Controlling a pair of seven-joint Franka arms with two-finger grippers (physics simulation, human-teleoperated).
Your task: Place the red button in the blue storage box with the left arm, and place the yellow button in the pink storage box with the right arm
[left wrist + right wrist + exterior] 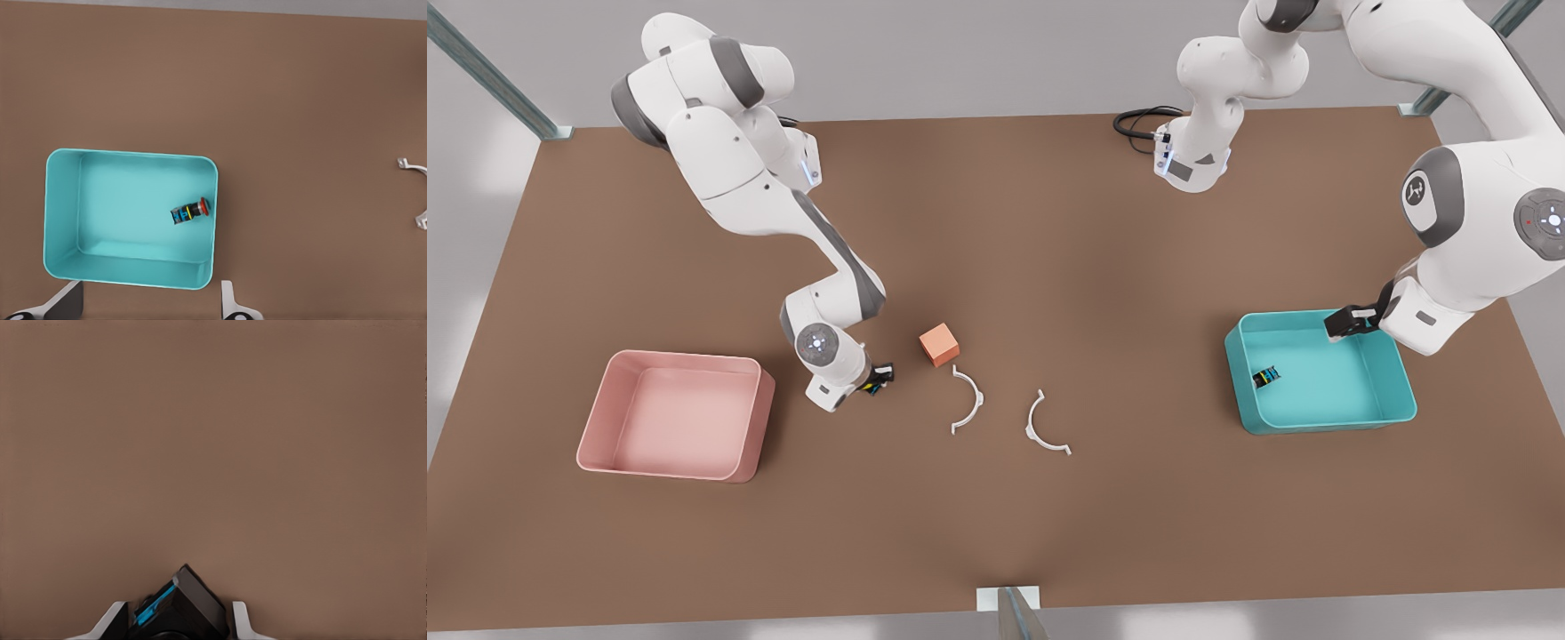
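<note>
The right claw (880, 378) pinches a dark button (877, 377), its yellow cap barely showing, low over the table (1049, 231) between the pink box (676, 415) and an orange cube (939, 344). In the right wrist view the button (180, 607) sits wedged between the two pale fingers (241, 619). Two white curved clips (969, 400) lie just past the cube toward the front view's right. Farther that way, the red button (1266, 377) lies on its side inside the blue box (1320, 418), near one wall; the left wrist view shows its red cap (203, 207) toward that wall. The left claw (1347, 322) hangs spread over the blue box's far rim, holding nothing.
</note>
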